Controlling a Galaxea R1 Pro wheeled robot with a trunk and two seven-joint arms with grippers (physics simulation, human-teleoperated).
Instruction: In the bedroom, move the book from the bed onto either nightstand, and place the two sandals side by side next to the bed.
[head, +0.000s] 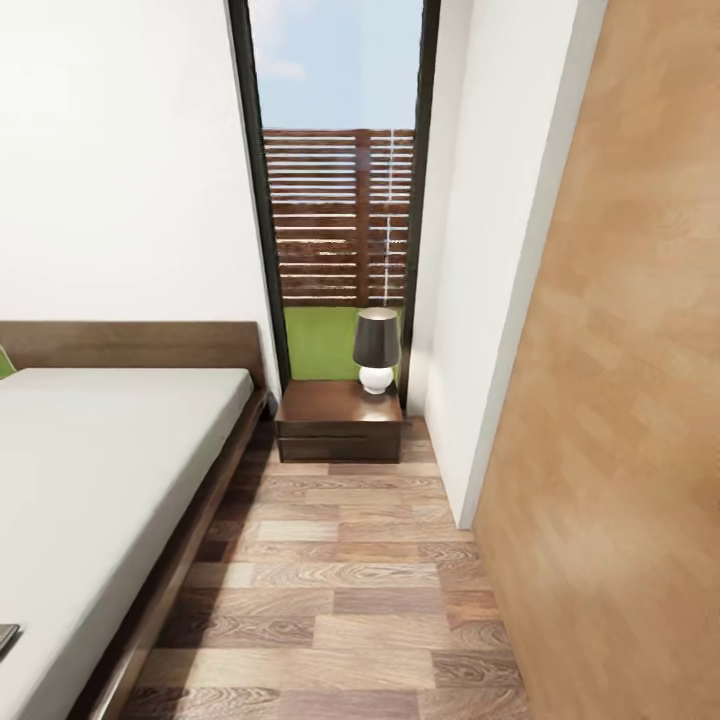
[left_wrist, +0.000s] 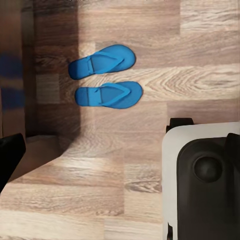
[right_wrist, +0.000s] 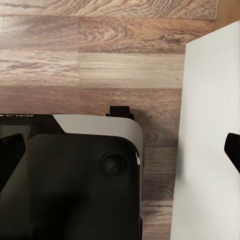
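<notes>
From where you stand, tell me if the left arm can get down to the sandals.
Probably yes. The two sandals lie side by side on bare wood floor below the left wrist camera, nothing over them; how far down they lie is unclear.

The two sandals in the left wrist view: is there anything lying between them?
No. In the left wrist view the two sandals lie side by side, close together but apart, and between them is bare wood floor.

Bed (head: 110, 470) at 9 o'clock, headboard (head: 130, 345) against far wall. Nightstand (head: 340, 420) at 12, beside bed, before window (head: 340, 180); lamp (head: 376, 350) on it. Sandals (left_wrist: 106, 79) side by side on floor (head: 340, 600).
</notes>
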